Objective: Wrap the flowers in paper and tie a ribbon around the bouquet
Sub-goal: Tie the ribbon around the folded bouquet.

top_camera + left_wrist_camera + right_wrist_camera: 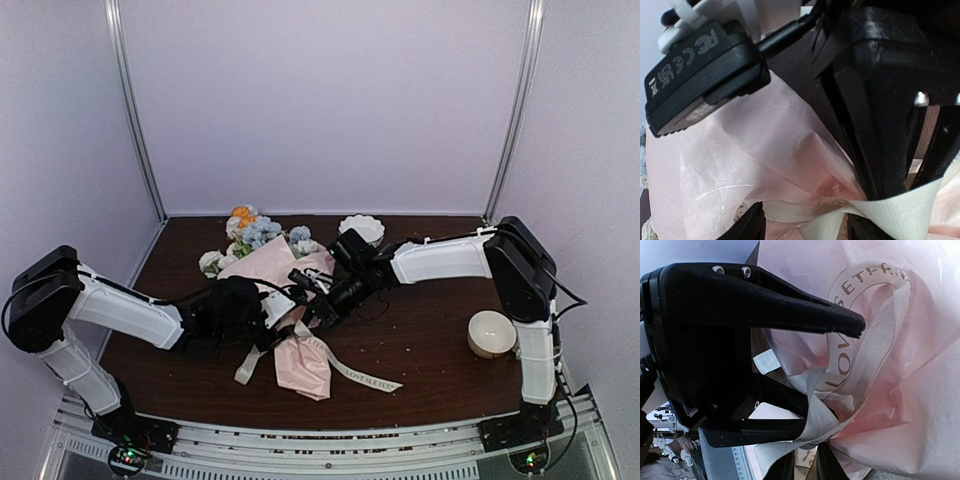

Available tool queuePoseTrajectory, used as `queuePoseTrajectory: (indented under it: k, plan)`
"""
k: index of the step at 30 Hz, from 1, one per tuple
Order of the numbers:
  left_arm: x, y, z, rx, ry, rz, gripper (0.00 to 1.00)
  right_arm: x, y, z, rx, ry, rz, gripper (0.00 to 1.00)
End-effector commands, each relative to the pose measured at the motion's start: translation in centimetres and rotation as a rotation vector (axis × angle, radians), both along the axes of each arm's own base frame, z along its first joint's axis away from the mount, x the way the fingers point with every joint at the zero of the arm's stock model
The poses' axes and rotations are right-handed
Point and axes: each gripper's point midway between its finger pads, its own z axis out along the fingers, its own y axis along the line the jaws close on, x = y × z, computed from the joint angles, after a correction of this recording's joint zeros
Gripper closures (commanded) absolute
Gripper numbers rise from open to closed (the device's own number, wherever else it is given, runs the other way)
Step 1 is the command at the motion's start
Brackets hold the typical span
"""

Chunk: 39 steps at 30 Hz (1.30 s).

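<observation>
The right gripper (832, 377) has its jaws nearly closed, with the cream ribbon between them; the left gripper's upper fingertip lies against a loop of the cream ribbon (842, 357), and another stretch of the same ribbon drapes over its lower finger. The right gripper sits at the narrow waist of the bouquet (270, 265), on its right side. The left gripper (802, 225) meets the same waist from the left; only the tips of its fingers show at the bottom edge of its own view, with the ribbon's crossing and crinkled pink paper (740, 165) between them. I cannot tell whether they press on the bundle or just straddle it. The right arm's black wrist camera (700, 75) hangs just above the paper there. The bouquet lies on its side on the dark table (420, 330). Its flowers (255, 230) point toward the back wall and its pink paper tail points toward the arm bases. One loose ribbon end trails from the waist out to the right of the tail. A white scalloped dish (362, 228) stands beside the flowers on their right. A pale cup (492, 333) sits well apart on the bouquet's right.
</observation>
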Motion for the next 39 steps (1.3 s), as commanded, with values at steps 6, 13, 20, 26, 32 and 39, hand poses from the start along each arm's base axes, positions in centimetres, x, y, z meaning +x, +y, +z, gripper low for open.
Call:
queuePoseTrajectory:
  k: [6, 13, 20, 26, 32, 39]
  plan:
    - [0.5, -0.2, 0.9, -0.054, -0.009, 0.013, 0.41, 0.4, 0.6, 1.7, 0.032, -0.046, 0.009, 1.0]
    - [0.4, -0.1, 1.0, -0.063, -0.004, 0.007, 0.4, 0.5, 0.9, 2.5, 0.059, -0.042, 0.003, 0.91]
    - [0.3, -0.3, 1.2, -0.087, 0.004, -0.005, 0.34, 0.0, 1.5, 2.7, 0.101, -0.001, 0.0, 0.83]
    - [0.4, 0.1, 1.2, -0.111, 0.01, 0.014, 0.33, 0.2, 1.7, 2.7, 0.108, 0.006, -0.012, 0.75]
    - [0.6, 0.1, 1.5, -0.127, 0.007, 0.017, 0.33, 1.0, 1.9, 1.9, 0.082, -0.001, -0.049, 0.82]
    - [0.7, 0.0, 1.6, -0.146, 0.012, 0.019, 0.32, 1.3, 1.8, 1.5, 0.062, -0.011, -0.064, 0.88]
